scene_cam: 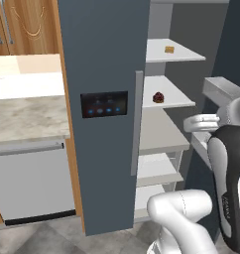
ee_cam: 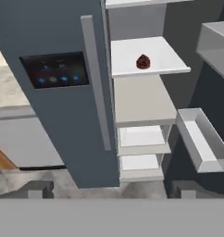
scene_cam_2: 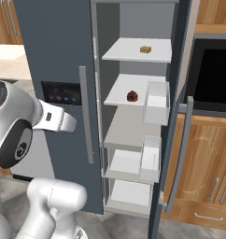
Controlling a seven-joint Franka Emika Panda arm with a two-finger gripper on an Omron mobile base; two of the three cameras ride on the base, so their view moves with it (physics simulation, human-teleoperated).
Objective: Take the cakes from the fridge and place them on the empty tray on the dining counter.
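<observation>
The fridge (scene_cam: 102, 49) (scene_cam_2: 54, 37) (ee_cam: 53, 28) stands with its left door shut and its right door (scene_cam_2: 180, 93) swung open. A tan square cake (scene_cam: 169, 49) (scene_cam_2: 145, 49) lies on the upper white shelf. One shelf lower sits a dark brown-red round cake (scene_cam: 158, 97) (scene_cam_2: 132, 96) (ee_cam: 142, 61). My gripper (ee_cam: 113, 192) is open, with its tips wide apart and nothing between them. It hangs well back from the shelves and looks into the open side. The empty tray and the dining counter are out of view.
White door bins (scene_cam_2: 157, 100) (ee_cam: 202, 139) jut from the open door on the right. Left of the fridge are a marble-topped counter (scene_cam: 28, 114) and a grey dishwasher front (scene_cam: 32, 178). A black oven (scene_cam_2: 213, 79) and wood cabinets (scene_cam_2: 203, 154) stand to the right.
</observation>
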